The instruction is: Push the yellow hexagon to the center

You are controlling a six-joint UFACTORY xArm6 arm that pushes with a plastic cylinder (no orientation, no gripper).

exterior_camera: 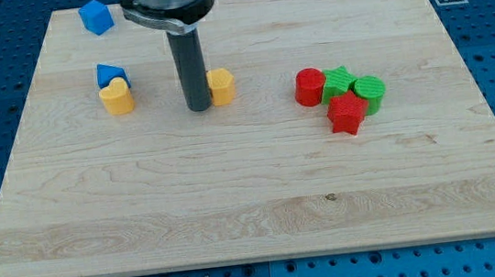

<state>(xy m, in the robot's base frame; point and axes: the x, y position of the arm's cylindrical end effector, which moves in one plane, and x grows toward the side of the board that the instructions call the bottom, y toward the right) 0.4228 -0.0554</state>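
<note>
Board: the wooden board [254,202] fills most of the view; its whole lower half is bare wood, and so is the strip between the yellow hexagon and the red and green group.
Yellow hexagon [221,86]: above and a little to the left of the board's middle, well clear of every edge.
Rod: it comes straight down from the view's top, upright.
My tip [199,108]: on the board, touching or just beside the hexagon's left side; there are no fingers, only the bare rod end.
Hexagon heading: too squat to show a long axis; cannot tell which way it points.
Left cluster: yellow block [117,98] touching the blue block [112,75] above it.
Top left: blue cube [96,17] near the top edge.
Right cluster: red cylinder [309,87], green star [338,83], green cylinder [371,92], red star [347,114], packed together.
</note>
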